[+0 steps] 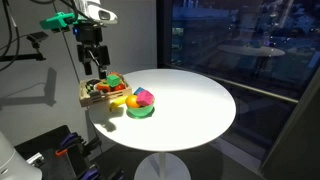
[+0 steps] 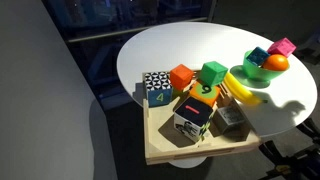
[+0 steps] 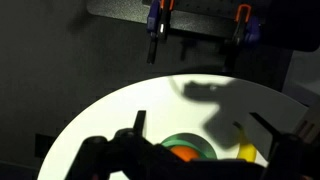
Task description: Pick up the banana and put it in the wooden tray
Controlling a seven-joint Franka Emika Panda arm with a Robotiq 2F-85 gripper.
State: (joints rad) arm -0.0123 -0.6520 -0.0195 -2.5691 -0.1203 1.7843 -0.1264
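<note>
The yellow banana [image 1: 119, 101] lies on the white table between the wooden tray and the green bowl. It also shows in another exterior view [image 2: 240, 90] and in the wrist view [image 3: 247, 152]. The wooden tray [image 1: 85, 96] sits at the table edge and holds several coloured blocks; its rim is near the camera in an exterior view [image 2: 160, 152]. My gripper [image 1: 92, 58] hangs open and empty high above the table. In the wrist view its fingers [image 3: 197, 117] are spread, with the banana below the right finger.
The green bowl [image 1: 140, 111] holds a round orange fruit [image 2: 276, 62], a pink block [image 2: 284, 46] and a blue block. It shows in the wrist view [image 3: 186, 146] too. The round white table [image 1: 190, 100] stands on a pedestal by dark windows.
</note>
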